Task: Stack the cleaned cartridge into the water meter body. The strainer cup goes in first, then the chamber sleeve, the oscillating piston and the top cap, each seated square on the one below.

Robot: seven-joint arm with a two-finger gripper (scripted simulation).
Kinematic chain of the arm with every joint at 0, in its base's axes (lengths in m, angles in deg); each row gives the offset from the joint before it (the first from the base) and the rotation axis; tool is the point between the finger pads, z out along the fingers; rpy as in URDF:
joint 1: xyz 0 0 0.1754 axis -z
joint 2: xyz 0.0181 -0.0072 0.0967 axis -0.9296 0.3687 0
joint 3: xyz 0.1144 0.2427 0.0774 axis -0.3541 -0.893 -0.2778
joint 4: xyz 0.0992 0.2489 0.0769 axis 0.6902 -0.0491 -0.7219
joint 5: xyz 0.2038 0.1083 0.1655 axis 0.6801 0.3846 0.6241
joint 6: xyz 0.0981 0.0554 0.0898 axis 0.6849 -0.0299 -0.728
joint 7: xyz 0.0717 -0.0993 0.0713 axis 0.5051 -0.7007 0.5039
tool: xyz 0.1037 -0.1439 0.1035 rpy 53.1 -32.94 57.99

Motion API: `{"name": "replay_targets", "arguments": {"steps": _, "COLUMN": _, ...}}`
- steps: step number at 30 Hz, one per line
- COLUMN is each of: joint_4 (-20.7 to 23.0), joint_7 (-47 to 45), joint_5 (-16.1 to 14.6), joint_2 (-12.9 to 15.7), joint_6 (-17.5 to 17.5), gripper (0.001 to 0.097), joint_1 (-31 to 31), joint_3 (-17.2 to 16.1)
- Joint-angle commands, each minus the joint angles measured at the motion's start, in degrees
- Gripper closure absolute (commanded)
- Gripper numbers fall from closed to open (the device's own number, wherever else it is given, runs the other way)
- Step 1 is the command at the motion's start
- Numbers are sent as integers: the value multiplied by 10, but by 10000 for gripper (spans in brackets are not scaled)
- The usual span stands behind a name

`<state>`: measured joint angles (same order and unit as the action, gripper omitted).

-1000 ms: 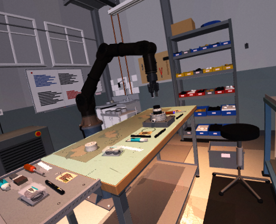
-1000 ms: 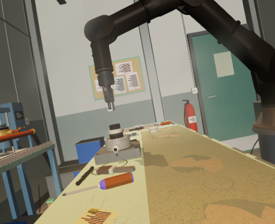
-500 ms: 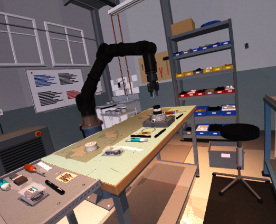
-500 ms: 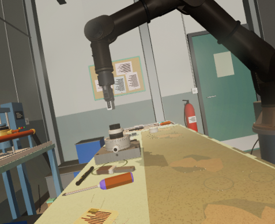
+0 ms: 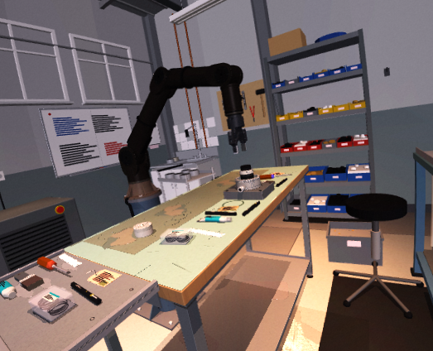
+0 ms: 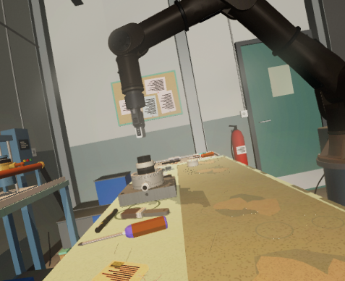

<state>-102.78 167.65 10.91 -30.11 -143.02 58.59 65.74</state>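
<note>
A stack of cartridge parts (image 5: 245,171) (image 6: 145,164) stands in the water meter body (image 5: 248,184) (image 6: 147,179), directly below my open, empty gripper (image 5: 238,147) (image 6: 140,132). The stack shows a black part on top with a white band under it. The meter body is a grey toothed ring with a side port. It sits on a dark square fixture (image 5: 249,190) (image 6: 147,192) at the far end of the bench. A white round part (image 5: 143,229) (image 6: 192,163) lies alone on the bench, far from the meter body toward the near end.
The metal shelf rack (image 5: 325,120) with coloured bins stands beyond the bench end. A black stool (image 5: 376,207) stands beside it. A screwdriver (image 6: 129,231), a black pen (image 6: 106,220) and a brush (image 6: 144,212) lie near the fixture. A side tray (image 5: 60,289) holds small tools.
</note>
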Motion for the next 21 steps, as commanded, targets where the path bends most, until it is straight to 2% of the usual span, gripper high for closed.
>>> {"name": "replay_targets", "arguments": {"steps": 1, "joint_4": -1, "joint_7": -8, "joint_5": 2, "joint_2": -1, "joint_6": 0, "gripper": 101, "joint_1": 7, "joint_3": 5}}
{"name": "replay_targets", "arguments": {"steps": 8, "joint_4": -16, "joint_7": -98, "joint_5": 23, "joint_2": -3, "joint_6": 4, "gripper": 101, "joint_1": 63, "joint_3": 38}}
{"name": "replay_targets", "arguments": {"steps": 21, "joint_4": -54, "joint_7": -333, "joint_5": 80, "joint_2": -7, "joint_6": 13, "gripper": 101, "joint_1": 209, "joint_3": 122}}
